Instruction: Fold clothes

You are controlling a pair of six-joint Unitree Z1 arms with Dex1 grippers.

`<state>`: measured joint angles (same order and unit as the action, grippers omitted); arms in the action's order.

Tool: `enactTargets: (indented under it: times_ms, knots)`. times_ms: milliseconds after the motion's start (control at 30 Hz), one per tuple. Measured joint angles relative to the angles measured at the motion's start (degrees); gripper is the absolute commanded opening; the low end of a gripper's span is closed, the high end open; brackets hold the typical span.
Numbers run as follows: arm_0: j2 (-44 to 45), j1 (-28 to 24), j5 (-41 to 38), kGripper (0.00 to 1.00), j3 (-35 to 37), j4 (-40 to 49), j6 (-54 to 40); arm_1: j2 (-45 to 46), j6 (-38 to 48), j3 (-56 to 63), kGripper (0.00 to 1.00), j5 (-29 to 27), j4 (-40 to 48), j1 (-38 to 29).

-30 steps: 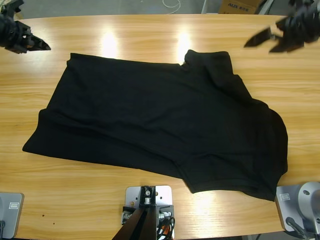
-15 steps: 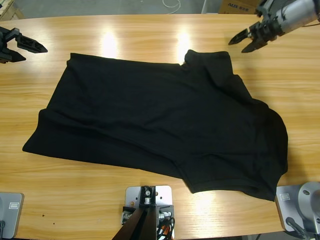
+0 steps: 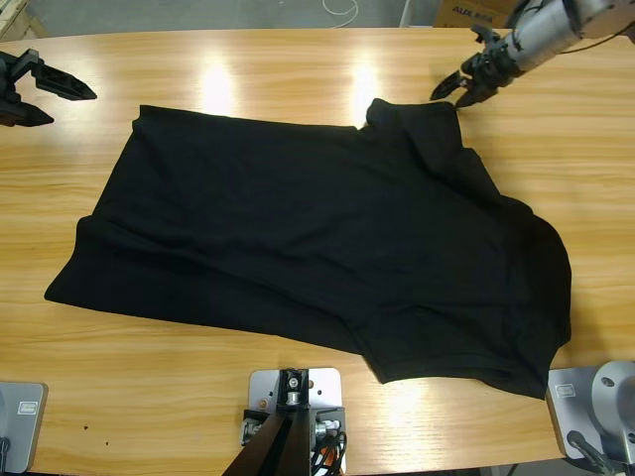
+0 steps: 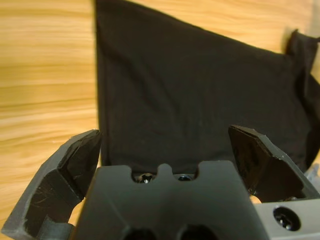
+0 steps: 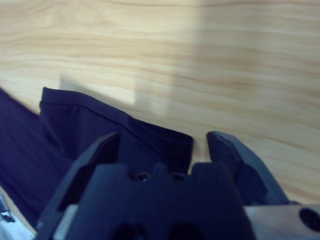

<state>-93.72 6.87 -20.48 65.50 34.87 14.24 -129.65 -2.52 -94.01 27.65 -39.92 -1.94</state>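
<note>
lying spread flat on the table [image 3: 298, 59], the shirt [image 3: 317, 238] shows no label. the right gripper [image 3: 454, 87] hangs spread wide just above its far sleeve corner, perhaps touching; the left gripper [image 3: 55, 99], also gaping, sits apart beyond its left edge, arm cut off.

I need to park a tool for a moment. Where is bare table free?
Bare wood runs along the near edge of the table below the shirt, and at the far edge between the two grippers. The corner by the right gripper is crowded: it is at the shirt's upper flap.
</note>
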Motion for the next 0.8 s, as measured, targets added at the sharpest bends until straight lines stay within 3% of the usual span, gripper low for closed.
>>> enactTargets:
  times_ms: [67,200,233,367,800]
  knots:
    - [-1.2,-1.8,0.0,1.0,0.7,0.0,-1.0,0.0,0.0,-0.3,0.55,-1.2,-0.5,-0.7]
    - [-3.4,-5.4,-0.2,1.0,2.7,0.0,-2.7,0.0,0.0,-0.7,0.123,-3.6,-1.2,-1.3]
    - [-3.9,-5.7,-0.4,1.0,3.0,0.0,-3.1,0.0,0.0,-0.7,0.067,-3.9,-1.4,-1.4]
    - [-5.5,-6.3,-2.0,1.0,3.2,0.0,-4.6,-0.1,-0.1,-0.7,0.0,-4.7,-2.1,-1.7]
    - [-6.9,-6.4,-3.3,0.991,3.0,0.0,-5.5,-1.1,-5.1,-3.0,0.0,-5.1,-5.8,-2.2]
